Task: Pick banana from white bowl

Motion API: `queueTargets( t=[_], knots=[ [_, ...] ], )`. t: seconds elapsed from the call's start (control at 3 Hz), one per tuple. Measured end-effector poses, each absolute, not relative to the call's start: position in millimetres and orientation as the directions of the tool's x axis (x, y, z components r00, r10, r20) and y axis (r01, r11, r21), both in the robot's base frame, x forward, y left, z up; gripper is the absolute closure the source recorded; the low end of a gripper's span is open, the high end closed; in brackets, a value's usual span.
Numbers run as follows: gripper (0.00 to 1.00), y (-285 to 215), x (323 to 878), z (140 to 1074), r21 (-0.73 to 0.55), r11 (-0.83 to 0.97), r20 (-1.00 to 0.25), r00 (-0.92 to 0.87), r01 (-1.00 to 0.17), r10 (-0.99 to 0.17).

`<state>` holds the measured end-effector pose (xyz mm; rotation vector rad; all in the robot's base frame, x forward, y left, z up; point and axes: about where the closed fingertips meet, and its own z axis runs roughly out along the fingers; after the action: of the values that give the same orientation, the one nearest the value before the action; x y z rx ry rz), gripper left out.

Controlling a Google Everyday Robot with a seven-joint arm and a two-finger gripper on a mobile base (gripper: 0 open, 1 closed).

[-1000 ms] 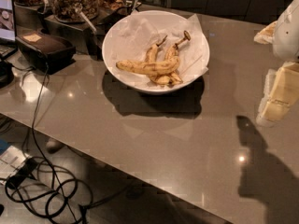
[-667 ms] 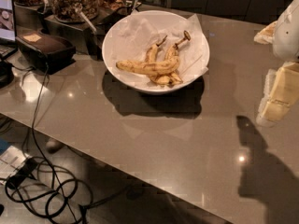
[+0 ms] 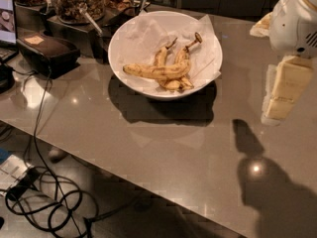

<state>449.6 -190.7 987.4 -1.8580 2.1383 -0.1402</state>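
Your gripper (image 3: 280, 103), which is fully open, hangs well right of the white bowl (image 3: 130, 81), where the banana (image 3: 156, 72) lies across two shorter bananas (image 3: 182, 56), so a careless grasp could snag them or the crumpled paper (image 3: 143, 33).

dim overhead light; gripper (image 3: 280, 95) at right shadows the table (image 3: 163, 157)

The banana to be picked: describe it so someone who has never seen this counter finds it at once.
On the grey counter, left of the gripper at the right edge, sits a paper-lined white bowl. The banana is the longest, nearly straight one lying crosswise; the other two bananas are shorter and curved.
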Motion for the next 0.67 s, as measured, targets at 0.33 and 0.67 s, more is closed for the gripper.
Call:
queueTargets(
  t=[0.33,0.67],
  knots=[
    [0.00,-169.2,461.4,987.0,-0.247,0.070,-0.121,-0.041,-0.966,-0.992],
    [0.00,-167.4,465.3,988.1,-0.264,0.074,-0.138,-0.039,-0.962,-0.990]
  ],
)
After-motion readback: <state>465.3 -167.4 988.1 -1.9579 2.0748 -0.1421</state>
